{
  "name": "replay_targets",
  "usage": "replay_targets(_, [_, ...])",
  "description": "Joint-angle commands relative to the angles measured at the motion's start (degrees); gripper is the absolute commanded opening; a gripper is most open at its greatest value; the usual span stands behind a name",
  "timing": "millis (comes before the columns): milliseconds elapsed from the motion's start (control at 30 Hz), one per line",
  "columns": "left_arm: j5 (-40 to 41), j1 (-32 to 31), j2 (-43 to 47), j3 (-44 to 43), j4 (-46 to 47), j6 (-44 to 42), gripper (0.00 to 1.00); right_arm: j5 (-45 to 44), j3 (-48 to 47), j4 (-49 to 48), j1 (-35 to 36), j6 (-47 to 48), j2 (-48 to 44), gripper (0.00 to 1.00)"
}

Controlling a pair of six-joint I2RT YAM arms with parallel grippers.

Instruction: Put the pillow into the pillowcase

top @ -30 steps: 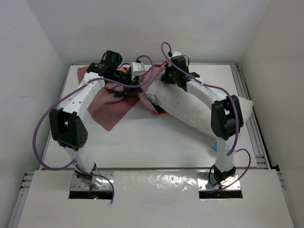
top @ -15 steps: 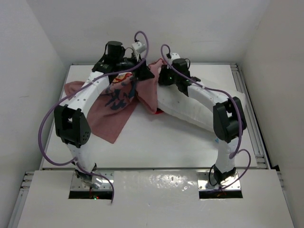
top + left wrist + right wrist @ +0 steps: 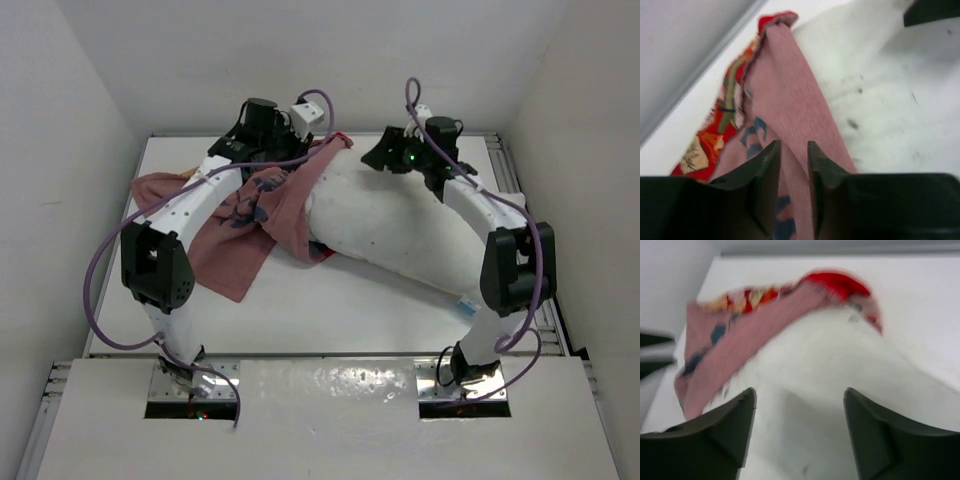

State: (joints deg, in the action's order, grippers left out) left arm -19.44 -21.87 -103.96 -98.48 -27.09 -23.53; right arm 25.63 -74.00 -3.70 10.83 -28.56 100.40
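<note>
The plump white pillow (image 3: 390,220) lies slantwise across the table, from far centre to near right. The pillowcase (image 3: 240,220), dull pink side up with blue print, spreads to the left, and its far edge drapes over the pillow's left end. My left gripper (image 3: 305,152) hovers at that edge. In the left wrist view it (image 3: 792,150) stands narrowly open, with a pink fold of the pillowcase (image 3: 790,90) in the gap and the pillow (image 3: 880,75) to the right. My right gripper (image 3: 382,157) is wide open above the pillow (image 3: 830,370), holding nothing (image 3: 799,397). The pillowcase's red rim (image 3: 835,282) curls beyond.
The white table (image 3: 330,320) is boxed in by white walls on the left, far and right sides. A metal rail (image 3: 520,200) runs along its right edge. Purple cables loop above both arms. The pillow's near right end lies under the right arm's elbow (image 3: 515,270).
Both grippers went from shut to open. The right gripper let go and swung right along the far edge. The left gripper moved toward the far side, dragging the pillowcase edge over the pillow's left end.
</note>
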Motion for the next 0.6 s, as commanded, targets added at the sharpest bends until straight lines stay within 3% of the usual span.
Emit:
replay_targets(0, [9.1, -3.4, -0.5, 2.1, 9.1, -2.9, 0.28, -1.7, -7.7, 1.1, -1.4, -3.0, 5.5, 0.74])
replay_targets(33, [9.2, -3.9, -0.9, 2.8, 12.4, -3.4, 0.51, -3.5, -12.3, 3.4, -2.2, -3.3, 7.5, 0.89])
replay_targets(67, [10.1, -4.9, -1.2, 4.5, 14.4, -3.6, 0.62, -3.9, -14.8, 6.1, -2.7, -3.7, 11.5, 0.97])
replay_targets(133, [11.0, -6.2, -2.3, 6.3, 19.6, -3.2, 0.83, -3.9, -21.3, 9.5, -3.8, -4.2, 15.9, 0.99])
replay_targets(200, [12.7, -6.9, -3.3, 7.1, 22.9, -1.8, 0.90, -2.2, -27.3, 11.7, -4.1, -4.1, 22.5, 0.99])
replay_targets(333, [14.5, -7.8, -6.9, 8.0, 28.7, -2.4, 0.94, 7.9, -34.5, 23.0, -3.1, 1.0, 30.7, 0.99])
replay_targets(500, [22.9, -7.3, -9.9, 6.0, 28.6, 0.1, 0.90, 12.1, -27.3, 28.6, -0.2, 17.6, 28.0, 0.98])
replay_targets(567, [22.8, -7.2, -10.9, 4.3, 25.0, 0.8, 0.85, 15.5, -24.6, 27.6, -0.2, 18.5, 25.7, 0.83])
